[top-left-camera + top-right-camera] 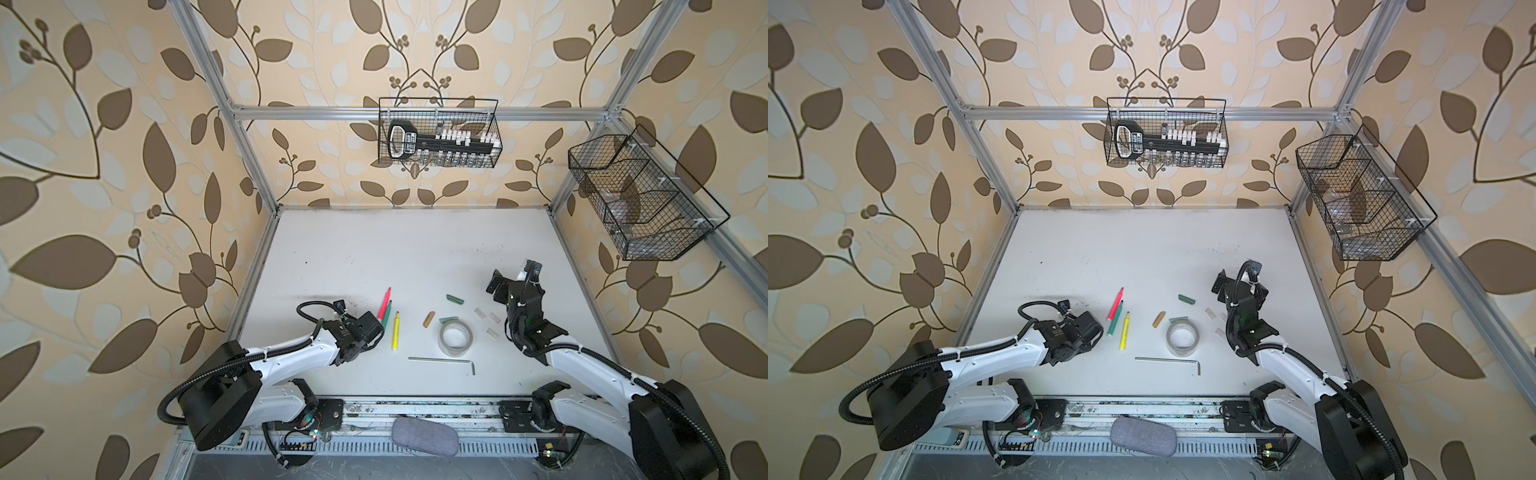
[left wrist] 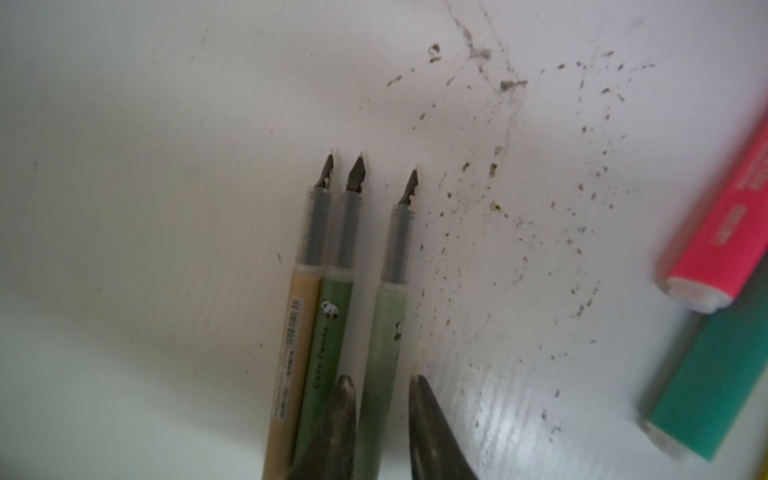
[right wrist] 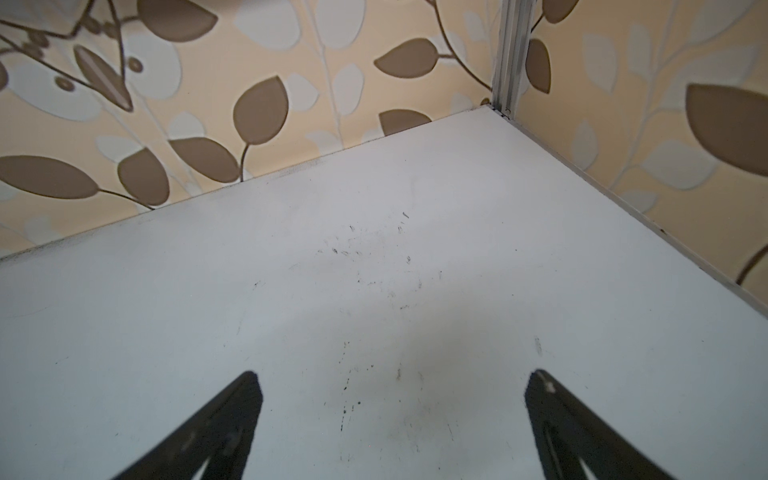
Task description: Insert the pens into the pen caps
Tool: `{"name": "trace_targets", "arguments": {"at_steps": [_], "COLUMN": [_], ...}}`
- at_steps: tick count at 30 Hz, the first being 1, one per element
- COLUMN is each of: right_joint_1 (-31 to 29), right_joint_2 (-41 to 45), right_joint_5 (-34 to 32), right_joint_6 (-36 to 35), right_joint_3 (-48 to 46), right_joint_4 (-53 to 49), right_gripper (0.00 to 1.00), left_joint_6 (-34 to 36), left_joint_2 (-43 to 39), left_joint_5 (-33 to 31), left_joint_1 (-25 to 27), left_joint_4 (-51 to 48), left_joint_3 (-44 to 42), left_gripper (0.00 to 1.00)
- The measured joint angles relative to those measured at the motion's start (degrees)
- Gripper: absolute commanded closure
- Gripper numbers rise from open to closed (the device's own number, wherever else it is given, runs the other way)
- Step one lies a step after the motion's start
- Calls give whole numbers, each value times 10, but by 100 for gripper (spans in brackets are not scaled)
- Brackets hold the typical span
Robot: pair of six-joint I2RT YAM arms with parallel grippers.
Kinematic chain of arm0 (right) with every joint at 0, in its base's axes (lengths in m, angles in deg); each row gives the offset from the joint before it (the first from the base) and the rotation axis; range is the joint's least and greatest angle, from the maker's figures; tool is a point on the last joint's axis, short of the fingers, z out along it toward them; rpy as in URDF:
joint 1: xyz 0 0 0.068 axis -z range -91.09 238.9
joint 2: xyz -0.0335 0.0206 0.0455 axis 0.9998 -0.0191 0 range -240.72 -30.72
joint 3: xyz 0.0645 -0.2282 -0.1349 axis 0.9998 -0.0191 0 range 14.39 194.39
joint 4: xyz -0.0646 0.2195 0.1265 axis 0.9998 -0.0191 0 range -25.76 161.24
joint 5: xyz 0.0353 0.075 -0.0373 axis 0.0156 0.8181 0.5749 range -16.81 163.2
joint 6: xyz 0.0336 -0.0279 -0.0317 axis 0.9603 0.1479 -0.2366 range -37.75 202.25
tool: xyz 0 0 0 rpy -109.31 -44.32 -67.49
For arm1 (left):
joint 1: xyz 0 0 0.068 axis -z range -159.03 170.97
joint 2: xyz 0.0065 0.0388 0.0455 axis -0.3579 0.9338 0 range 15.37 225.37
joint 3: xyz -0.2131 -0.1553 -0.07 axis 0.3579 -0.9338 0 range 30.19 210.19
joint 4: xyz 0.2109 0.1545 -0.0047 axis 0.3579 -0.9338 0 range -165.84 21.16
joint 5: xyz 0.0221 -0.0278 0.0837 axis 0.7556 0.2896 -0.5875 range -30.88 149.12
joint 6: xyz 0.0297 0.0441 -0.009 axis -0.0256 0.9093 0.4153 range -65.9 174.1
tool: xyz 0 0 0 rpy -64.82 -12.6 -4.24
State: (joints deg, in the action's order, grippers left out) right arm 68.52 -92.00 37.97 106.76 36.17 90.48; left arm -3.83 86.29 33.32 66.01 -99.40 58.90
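On tbl (image 2: 166, 208), L fingers (image 2: 343, 415) open round grey-green pen (image 2: 388, 332); bare room beyond.

Beyond the right pincer (image 3: 392, 374), the scuffed white desk (image 3: 374, 270) met cream wallpaper (image 3: 257, 108) with brown leaves at an aluminium corner post (image 3: 510, 50); a black wire basket (image 1: 440, 99) hung higher up.

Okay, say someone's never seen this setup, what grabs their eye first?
Probably the brown leaf wallpaper wrapping the cell, then the pink marker and yellow marker just left of centre on the white table. In the left wrist view, the left end effector is open around the grey-green pen, nib uncapped.
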Motion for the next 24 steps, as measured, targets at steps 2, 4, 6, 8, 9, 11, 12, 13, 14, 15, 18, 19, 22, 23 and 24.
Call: {"name": "trace_targets", "arguments": {"at_steps": [2, 4, 6, 8, 9, 11, 12, 13, 14, 15, 18, 19, 22, 23, 24], "right_joint_1": [-2, -3, -5, -6, -7, -8, -9, -9, -10, -10, -12, -13, -13, -13, -13], "right_joint_2": [-2, -3, -4, -4, -4, -4, -4, -4, -4, -4, -4, -4, -4, -4, -4], "right_joint_5": [-2, -4, -6, -8, -9, -11, -13, -13, -15, -15, -19, -20, -24, -26, -29], "right_joint_6": [-1, -2, -2, -2, -2, -2, -2, -2, -2, -2, -2, -2, -2, -1, 0], "right_joint_3": [0, 0, 0, 1, 1, 1, 1, 1, 1, 1, 1, 1, 1, 1, 2], "right_joint_4": [0, -1, -2, -2, -2, -2, -2, -2, -2, -2, -2, -2, -2, -2, -5], "right_gripper": [0, 0, 0, 0, 0, 0, 1, 0, 0, 0, 0, 0, 0, 0, 0], "left_joint_6": [-3, -8, -11, -12, -13, -13, -13, -13, -14, -13, -13, -12, -7, -5, 1], "left_joint_2": [13, 21, 25, 29, 31, 35, 37, 39, 40, 40, 41, 41, 41, 40, 39], "left_joint_5": [0, -3, -3, -6, -7, -12, -15, -17, -18, -19, -19, -19, -17, -16, -13], "left_joint_1": [0, 0, 0, 0, 0, 0, 0, 0, 0, 0, 0, 0, 0, 0, 0], "left_joint_4": [8, 19, 31, 41, 45, 54, 57, 59, 60, 62, 65, 66, 73, 77, 84], "left_joint_3": [0, 0, 0, -1, -1, -1, -1, -1, -1, -1, -1, -1, -1, -2, -3], "left_gripper": [76, 78, 82, 83, 83, 86, 87, 88, 89, 90, 94, 96, 99, 99, 100]}}
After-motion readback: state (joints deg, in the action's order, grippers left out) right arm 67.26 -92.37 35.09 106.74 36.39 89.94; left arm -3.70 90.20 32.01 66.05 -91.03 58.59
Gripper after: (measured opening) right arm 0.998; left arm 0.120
